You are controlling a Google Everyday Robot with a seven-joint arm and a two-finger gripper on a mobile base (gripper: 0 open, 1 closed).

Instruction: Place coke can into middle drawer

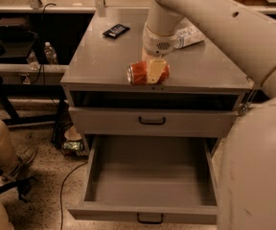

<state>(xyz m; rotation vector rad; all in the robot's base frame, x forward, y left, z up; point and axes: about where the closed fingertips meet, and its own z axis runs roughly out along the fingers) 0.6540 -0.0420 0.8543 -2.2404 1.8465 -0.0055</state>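
The coke can [137,73] lies on its side at the front edge of the grey cabinet top [99,66]. My gripper [155,73] comes straight down on it from above. One pale finger [156,70] crosses the can's front, the other is hidden behind it, and the jaws are closing around the can. The middle drawer [150,176] is pulled wide open below, plain grey inside with nothing in it, its black handle at the bottom edge.
The drawer above [152,120] is shut. A black snack bar and a clear plastic bottle [188,35] lie on the cabinet top behind the can. A person's leg and shoe [4,147] are on the floor at left. My arm's bulk [258,176] covers the right side.
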